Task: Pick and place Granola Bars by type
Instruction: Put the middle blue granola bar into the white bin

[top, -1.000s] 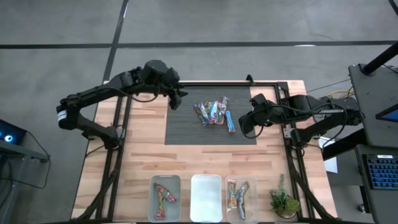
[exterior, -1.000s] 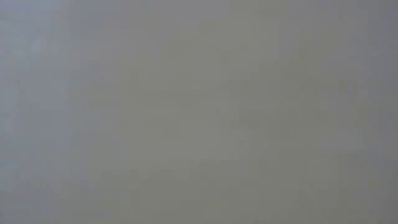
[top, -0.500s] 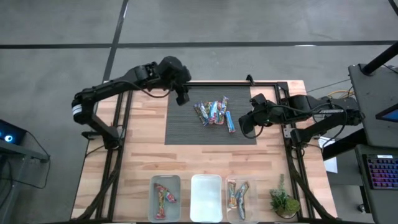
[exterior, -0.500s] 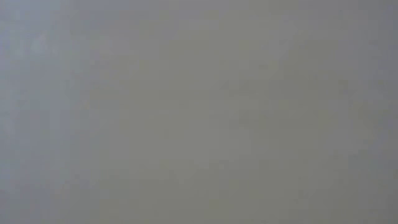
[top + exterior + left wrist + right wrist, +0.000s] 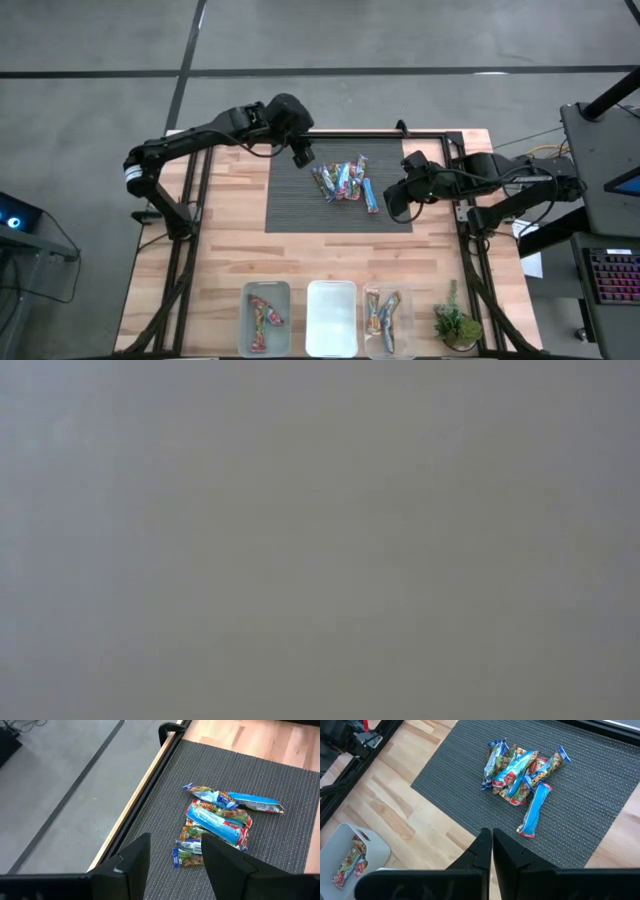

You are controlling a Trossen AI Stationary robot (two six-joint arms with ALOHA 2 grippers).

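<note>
Beside Granola Bars (image 5: 345, 181), left hand (image 5: 304, 156) parted.

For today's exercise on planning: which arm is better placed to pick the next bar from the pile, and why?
Probably the left. The left gripper is open and aimed over the pile of Granola Bars. The right gripper is shut and sits beside the pile.

Overhead looks straight down; both wrist cameras share the bars (image 5: 220, 827).
</note>
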